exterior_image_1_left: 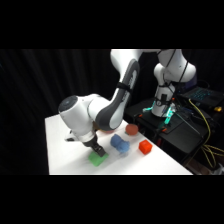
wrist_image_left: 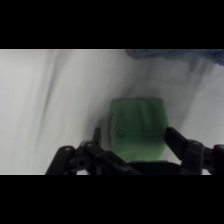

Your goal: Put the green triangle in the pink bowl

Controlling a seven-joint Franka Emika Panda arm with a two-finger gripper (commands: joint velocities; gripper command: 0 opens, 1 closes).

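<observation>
The gripper (exterior_image_1_left: 97,151) is reaching down at the worktop's (exterior_image_1_left: 65,150) near edge, its jaws standing open on either side of the green triangle (wrist_image_left: 137,130), which is lying flat; the blue object (exterior_image_1_left: 119,144) is sitting nearby at two o'clock.

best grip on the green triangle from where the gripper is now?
Take the green triangle across its two side faces, coming straight down from above. It lies flat on the white table, apart from the blue object, and in the wrist view the gripper already has a finger on either side of it. Closing there looks workable.
</observation>
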